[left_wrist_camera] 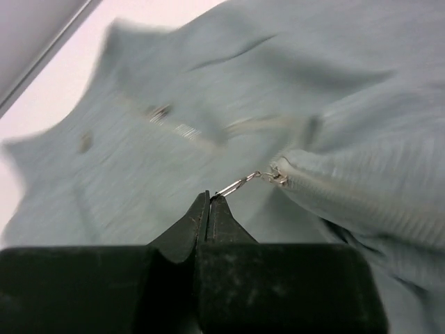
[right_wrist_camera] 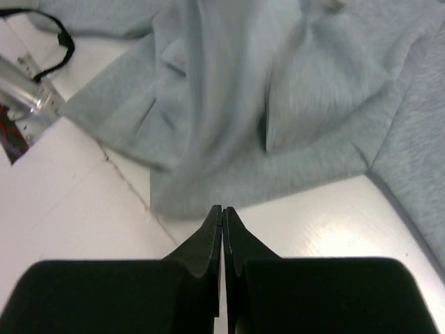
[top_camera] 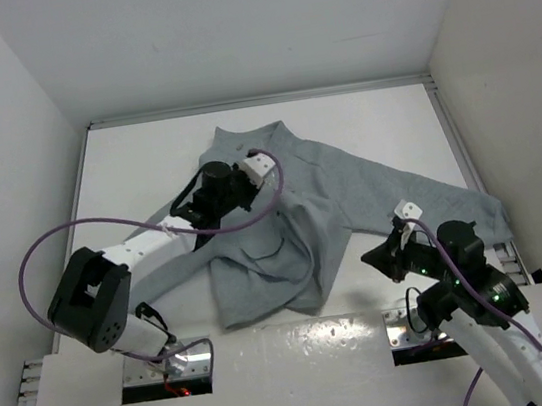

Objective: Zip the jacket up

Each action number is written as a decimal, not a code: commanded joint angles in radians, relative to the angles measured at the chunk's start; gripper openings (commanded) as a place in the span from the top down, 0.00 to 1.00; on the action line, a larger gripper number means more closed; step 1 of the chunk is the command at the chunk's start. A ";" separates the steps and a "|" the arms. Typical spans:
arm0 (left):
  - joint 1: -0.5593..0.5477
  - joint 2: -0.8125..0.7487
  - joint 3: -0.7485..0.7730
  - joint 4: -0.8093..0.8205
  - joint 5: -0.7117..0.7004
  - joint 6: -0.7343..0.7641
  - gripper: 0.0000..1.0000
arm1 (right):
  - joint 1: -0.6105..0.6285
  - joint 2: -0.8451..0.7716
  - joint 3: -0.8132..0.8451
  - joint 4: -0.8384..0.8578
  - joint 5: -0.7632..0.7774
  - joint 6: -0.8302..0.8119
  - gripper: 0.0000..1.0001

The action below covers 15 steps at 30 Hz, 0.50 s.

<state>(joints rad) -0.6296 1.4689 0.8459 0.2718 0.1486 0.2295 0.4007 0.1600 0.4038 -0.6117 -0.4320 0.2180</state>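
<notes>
The light grey fleece jacket (top_camera: 335, 194) lies crumpled on the white table, collar toward the back. My left gripper (top_camera: 190, 212) is over the jacket's upper left part. In the left wrist view it (left_wrist_camera: 210, 197) is shut on the metal zipper pull (left_wrist_camera: 236, 185), which runs taut to the slider (left_wrist_camera: 278, 174) at the end of the pale zipper. My right gripper (top_camera: 372, 257) hovers by the jacket's lower right. In the right wrist view it (right_wrist_camera: 222, 209) is shut and empty, just short of the jacket's hem (right_wrist_camera: 229, 191).
White walls enclose the table (top_camera: 144, 160) on the left, back and right. A purple cable (top_camera: 55, 243) loops from the left arm. Metal mounting plates (top_camera: 168, 369) sit at the near edge. A black cable (right_wrist_camera: 59, 38) and a metal bracket lie by the jacket's left edge.
</notes>
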 commanded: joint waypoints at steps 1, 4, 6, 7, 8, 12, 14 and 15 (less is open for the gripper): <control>0.090 0.027 0.030 0.026 -0.152 0.064 1.00 | -0.002 -0.017 0.067 -0.138 -0.031 -0.069 1.00; 0.102 0.009 0.030 0.017 -0.100 0.064 1.00 | 0.001 -0.020 0.085 -0.138 -0.021 -0.089 0.83; 0.102 -0.015 0.018 0.017 -0.045 0.050 1.00 | 0.001 0.007 0.095 -0.068 0.048 -0.103 0.46; 0.102 -0.028 0.018 0.007 0.024 0.035 1.00 | 0.001 0.030 0.098 -0.045 0.064 -0.101 0.36; 0.082 -0.060 0.006 0.007 0.054 0.034 1.00 | 0.003 0.044 0.108 -0.019 0.078 -0.117 0.31; -0.011 -0.146 -0.022 -0.016 0.164 0.010 1.00 | 0.001 0.206 0.158 0.156 0.093 -0.095 0.23; -0.050 -0.171 -0.022 -0.045 0.221 -0.015 1.00 | 0.003 0.220 0.180 0.197 0.087 -0.078 0.21; -0.082 -0.189 -0.022 -0.055 0.261 -0.027 1.00 | 0.003 0.252 0.194 0.219 0.087 -0.060 0.20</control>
<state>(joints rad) -0.6518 1.3445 0.8257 0.2157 0.2665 0.2440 0.4015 0.3614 0.5304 -0.5423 -0.3660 0.1318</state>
